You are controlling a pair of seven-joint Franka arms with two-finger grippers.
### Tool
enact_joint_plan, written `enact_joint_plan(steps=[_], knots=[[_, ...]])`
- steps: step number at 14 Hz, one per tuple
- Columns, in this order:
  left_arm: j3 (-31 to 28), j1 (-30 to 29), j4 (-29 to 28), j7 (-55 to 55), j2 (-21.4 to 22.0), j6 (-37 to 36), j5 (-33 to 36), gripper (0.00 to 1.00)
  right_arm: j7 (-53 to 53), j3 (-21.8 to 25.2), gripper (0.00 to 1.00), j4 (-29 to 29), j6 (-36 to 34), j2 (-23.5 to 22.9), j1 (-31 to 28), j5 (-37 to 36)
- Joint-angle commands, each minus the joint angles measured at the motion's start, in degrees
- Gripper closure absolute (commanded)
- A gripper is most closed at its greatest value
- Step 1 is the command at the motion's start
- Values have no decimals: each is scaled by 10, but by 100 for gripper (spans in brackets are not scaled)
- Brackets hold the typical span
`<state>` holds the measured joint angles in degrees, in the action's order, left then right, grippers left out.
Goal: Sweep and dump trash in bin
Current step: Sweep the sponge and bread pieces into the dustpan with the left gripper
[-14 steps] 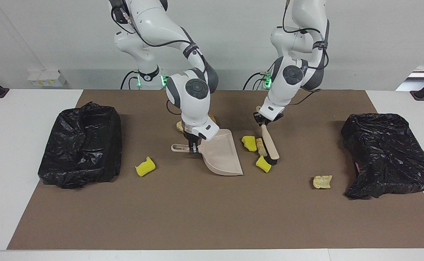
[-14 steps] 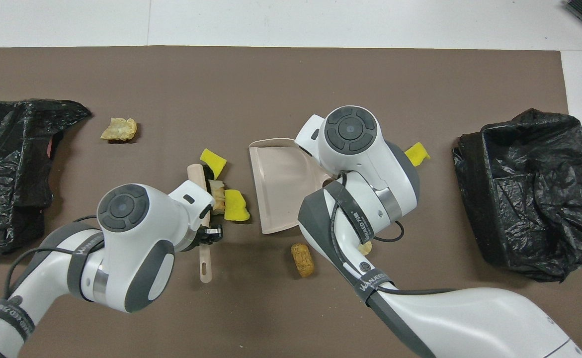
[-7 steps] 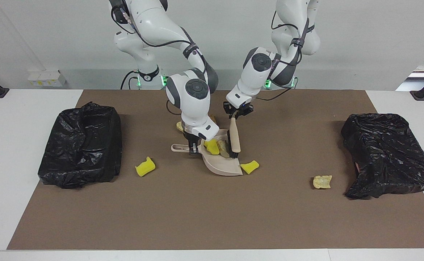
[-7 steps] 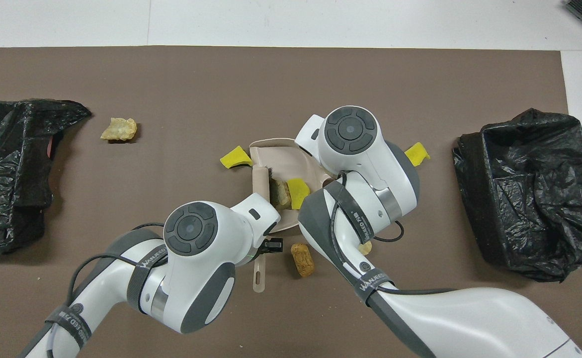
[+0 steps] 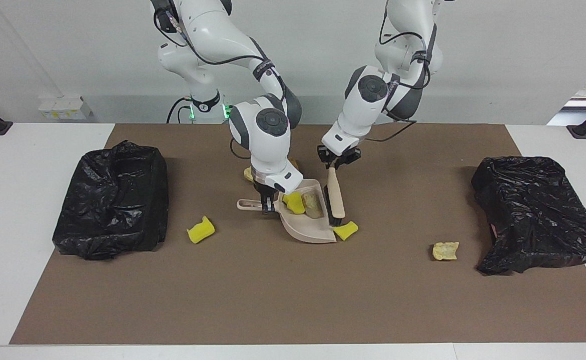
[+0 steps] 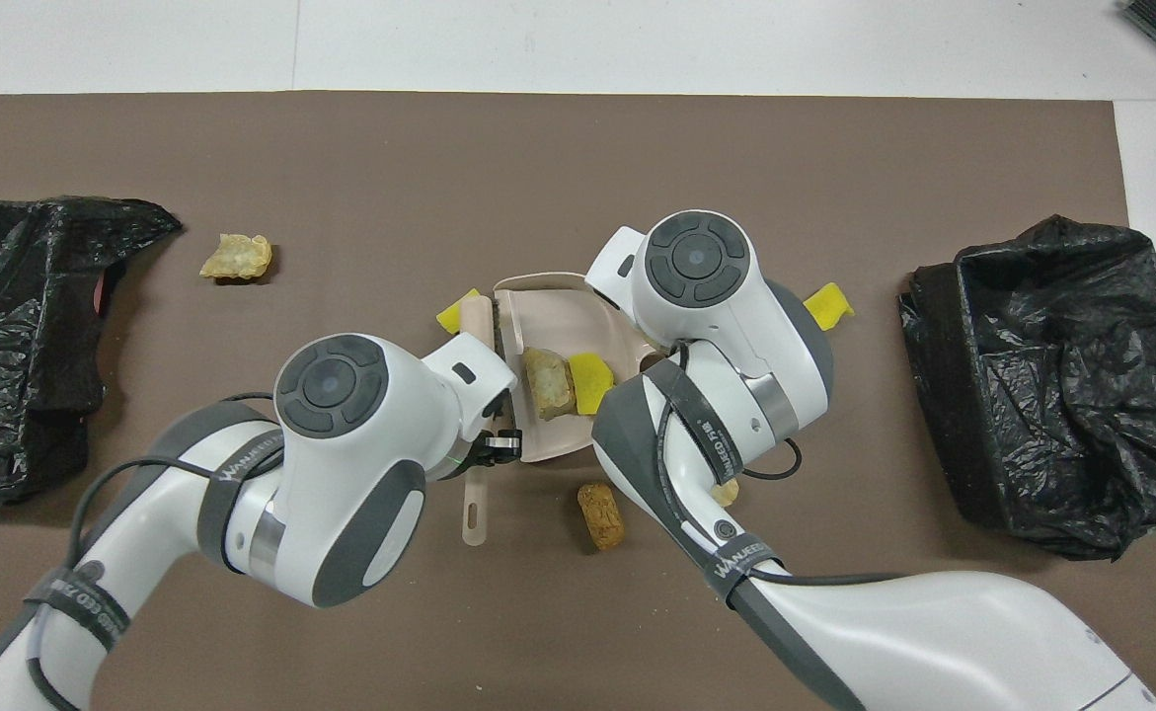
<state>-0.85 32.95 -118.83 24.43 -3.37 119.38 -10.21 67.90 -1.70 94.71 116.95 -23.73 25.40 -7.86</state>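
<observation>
With your left hand pinching the beige wooden-handled brush and right hand clamping the beige plastic dustpan handle, two light, probably squashy trash lumps lay in its pan.

Wall: plain pale grey, across the top of the frame.
Desk: white, showing along the side and lower edges.
Mat: brown sheet over the desk's middle.
Outlet box: white, upper left, at the wall.
Light: even, soft shadows.
</observation>
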Motion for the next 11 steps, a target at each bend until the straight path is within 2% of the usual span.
enact_joint_plan(steps=[1, 5, 11], knots=[[3, -48, 32, 1, -11, -47, 49, 100, -3, -2, 100, 12, 14, 7, -1, -8], [3, -124, 57, -22, -32, -67, 149, 100, -21, -2, 100, 33, 14, 14, -1, -8], [2, -273, 69, -248, -50, -47, 206, 100, -120, -2, 100, 49, 14, 18, -1, -8]])
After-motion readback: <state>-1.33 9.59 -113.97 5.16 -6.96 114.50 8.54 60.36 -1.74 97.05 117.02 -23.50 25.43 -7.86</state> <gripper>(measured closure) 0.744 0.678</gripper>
